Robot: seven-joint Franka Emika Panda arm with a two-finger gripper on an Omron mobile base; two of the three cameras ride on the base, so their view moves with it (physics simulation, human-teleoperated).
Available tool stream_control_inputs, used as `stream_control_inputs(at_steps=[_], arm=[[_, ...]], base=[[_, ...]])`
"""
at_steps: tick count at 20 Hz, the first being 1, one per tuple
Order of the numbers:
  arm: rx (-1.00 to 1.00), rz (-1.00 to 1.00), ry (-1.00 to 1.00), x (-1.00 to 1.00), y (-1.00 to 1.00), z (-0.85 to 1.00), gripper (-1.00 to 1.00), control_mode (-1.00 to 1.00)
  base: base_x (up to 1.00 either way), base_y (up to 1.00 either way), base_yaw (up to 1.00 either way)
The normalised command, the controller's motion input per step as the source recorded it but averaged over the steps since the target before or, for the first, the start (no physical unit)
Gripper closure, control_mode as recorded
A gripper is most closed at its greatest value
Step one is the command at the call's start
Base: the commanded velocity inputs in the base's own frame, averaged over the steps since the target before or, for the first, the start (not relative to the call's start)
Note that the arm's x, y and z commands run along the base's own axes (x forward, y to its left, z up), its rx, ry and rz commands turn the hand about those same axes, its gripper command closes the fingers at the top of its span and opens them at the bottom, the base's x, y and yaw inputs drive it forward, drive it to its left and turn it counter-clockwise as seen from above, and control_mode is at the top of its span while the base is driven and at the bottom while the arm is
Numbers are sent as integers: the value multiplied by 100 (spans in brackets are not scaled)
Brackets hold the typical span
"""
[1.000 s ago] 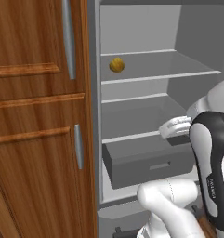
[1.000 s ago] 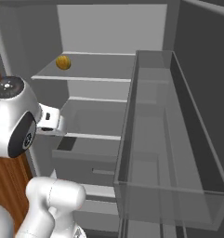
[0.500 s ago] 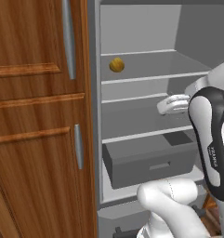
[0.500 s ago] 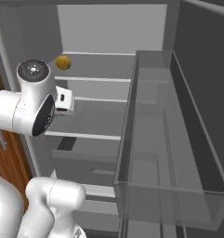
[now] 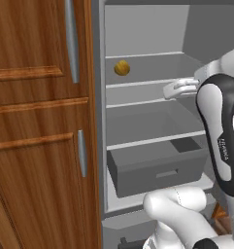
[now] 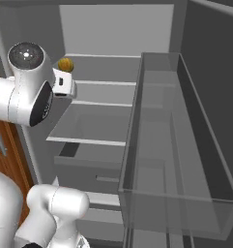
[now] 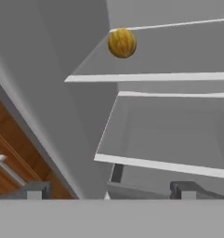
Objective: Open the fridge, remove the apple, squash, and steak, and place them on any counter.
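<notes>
The grey fridge point(image 5: 147, 29) stands open with bare grey shelves. A yellow-orange squash point(image 5: 121, 67) sits alone on the upper shelf, at its left end near the back; it also shows as a squash point(image 6: 65, 64) and a squash point(image 7: 122, 43) in the other views. My gripper point(image 5: 173, 89) hangs in front of the middle shelf, lower than the squash and to its right, apart from it. In the hand view the gripper point(image 7: 108, 190) is open with nothing between its fingertips point(image 7: 35, 190). The apple and the steak are out of view.
A brown wooden cabinet point(image 5: 36, 121) with silver handles stands close on the fridge's left. The fridge's open door with a deep clear bin point(image 6: 171, 145) juts out on the right. The lower drawer point(image 5: 152, 168) is shut below the shelves.
My arm has lifted the gripper from the level of the lower shelf to the middle shelf, closer to the squash. The squash has not moved.
</notes>
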Motion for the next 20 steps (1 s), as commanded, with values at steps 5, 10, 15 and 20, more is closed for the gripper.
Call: stream_control_inputs(at_steps=[5,10,15,20], arm=[[1,0,-19,29,11,33,-100,-100],[0,0,-17,37,23,20,-100,-100],[0,1,-2,55,25,5,-100,-100],[0,5,15,82,12,0,-100,-100]], base=[[0,0,0],[0,0,0],[0,0,0],[0,0,0]])
